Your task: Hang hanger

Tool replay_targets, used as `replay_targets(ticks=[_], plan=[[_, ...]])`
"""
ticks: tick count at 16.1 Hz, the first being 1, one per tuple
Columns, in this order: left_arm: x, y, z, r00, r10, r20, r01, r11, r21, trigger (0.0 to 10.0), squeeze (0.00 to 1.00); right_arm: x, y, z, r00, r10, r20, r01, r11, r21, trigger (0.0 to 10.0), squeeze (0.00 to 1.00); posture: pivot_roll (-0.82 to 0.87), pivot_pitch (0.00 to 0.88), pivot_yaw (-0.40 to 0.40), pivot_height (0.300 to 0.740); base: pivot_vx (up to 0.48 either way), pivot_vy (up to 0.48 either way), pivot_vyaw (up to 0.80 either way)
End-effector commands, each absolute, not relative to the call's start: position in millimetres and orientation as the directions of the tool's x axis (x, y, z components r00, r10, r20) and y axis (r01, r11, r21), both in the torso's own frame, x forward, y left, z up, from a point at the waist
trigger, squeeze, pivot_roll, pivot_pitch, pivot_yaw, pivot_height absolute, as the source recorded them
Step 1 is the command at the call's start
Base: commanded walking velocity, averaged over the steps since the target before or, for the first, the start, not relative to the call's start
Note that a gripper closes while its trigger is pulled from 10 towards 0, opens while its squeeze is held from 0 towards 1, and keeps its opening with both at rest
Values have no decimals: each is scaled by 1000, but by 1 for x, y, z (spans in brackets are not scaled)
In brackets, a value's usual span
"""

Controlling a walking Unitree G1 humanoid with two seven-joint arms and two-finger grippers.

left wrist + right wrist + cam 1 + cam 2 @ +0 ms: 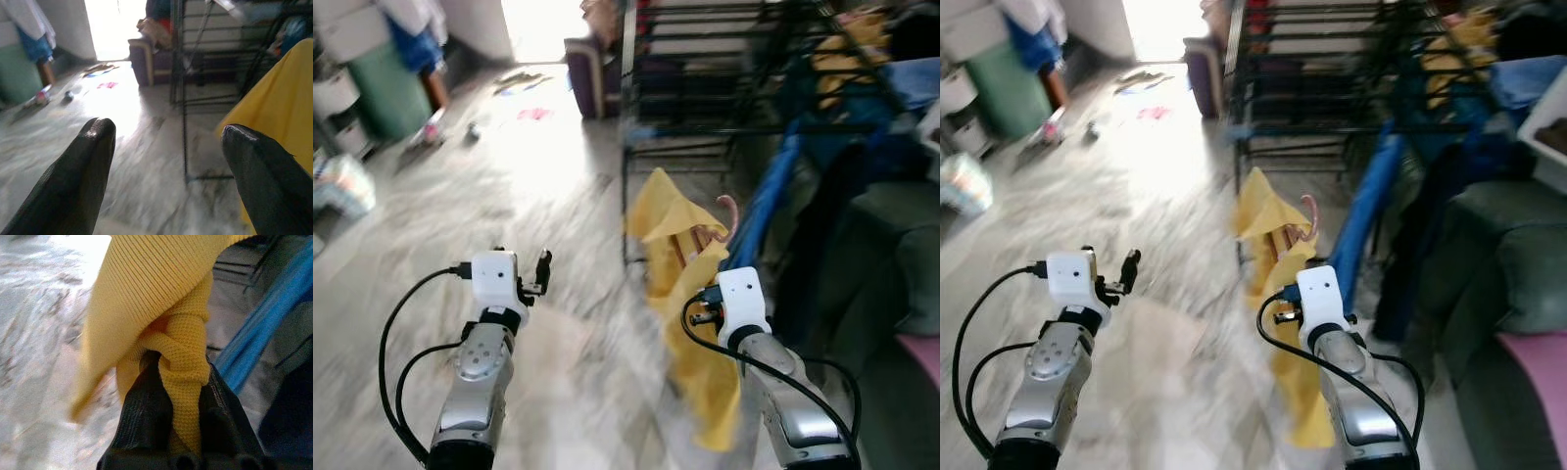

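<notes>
A yellow knitted garment [680, 284] hangs on a hanger whose pink hook [729, 213] curls up above it. My right gripper [178, 377] is shut on the hanger through the yellow cloth, holding it up in front of a black metal clothes rack [705, 108]. The right wrist unit [742, 304] hides the fingers in the head views. My left gripper [166, 161] is open and holds nothing, raised to the left over the marble floor [509, 196], with its fingers [542, 270] pointing ahead.
Blue cloth [769, 201] drapes from the rack to the right of the garment. A dark sofa [891, 264] stands at the right. A purple seat [592, 73] sits beyond the rack. Green bin [391, 88] and clutter line the far left.
</notes>
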State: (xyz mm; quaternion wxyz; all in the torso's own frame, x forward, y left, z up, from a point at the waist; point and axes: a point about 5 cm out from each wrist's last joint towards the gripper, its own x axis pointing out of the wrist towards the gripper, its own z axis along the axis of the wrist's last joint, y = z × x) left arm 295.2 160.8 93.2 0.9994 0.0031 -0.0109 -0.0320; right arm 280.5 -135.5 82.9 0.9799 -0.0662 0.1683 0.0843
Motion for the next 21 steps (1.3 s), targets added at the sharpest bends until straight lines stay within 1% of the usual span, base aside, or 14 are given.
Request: replay_targets(ticks=[1,3,7,8,11,13,15,20,21], plan=[[295,154,92,996,-89,17,89,996,-6,10000,0,285,-140,92,947,133,-293,-174,978,-118,10000,0,-59,0,44,740,435,0,0],[296,153,91,996,-90,6,90,996,-17,10000,0,286,-140,92,947,133,-293,-175,977,-121,10000,0,-58,0,46,740,413,131,0],[296,152,88,995,-98,-27,97,994,-40,10000,0,286,-138,91,947,136,-293,-177,977,-119,10000,0,-59,0,50,740,333,343,0],[296,151,87,994,-105,-36,103,993,-54,10000,0,286,-138,90,946,136,-294,-177,977,-118,10000,0,-59,0,51,740,0,435,0],[296,150,87,990,-134,-32,133,991,-22,10000,0,286,-136,89,944,137,-302,-179,977,-117,10000,0,-57,0,53,740,0,435,0],[295,149,88,988,-149,-26,149,989,-15,10000,0,286,-136,88,946,121,-302,-163,979,-119,10000,0,-57,0,53,740,274,396,0],[294,148,85,987,-152,-54,151,988,-36,10000,0,286,-138,88,950,91,-299,-135,982,-130,10000,0,-56,0,54,740,373,300,0],[293,145,82,981,-178,-76,178,984,-13,10000,0,290,-144,89,956,50,-289,-92,987,-133,10000,0,-57,0,58,740,464,0,0],[293,144,82,981,-181,-75,179,983,-29,10000,0,289,-144,89,956,47,-291,-88,987,-132,10000,0,-57,0,57,740,480,0,0]])
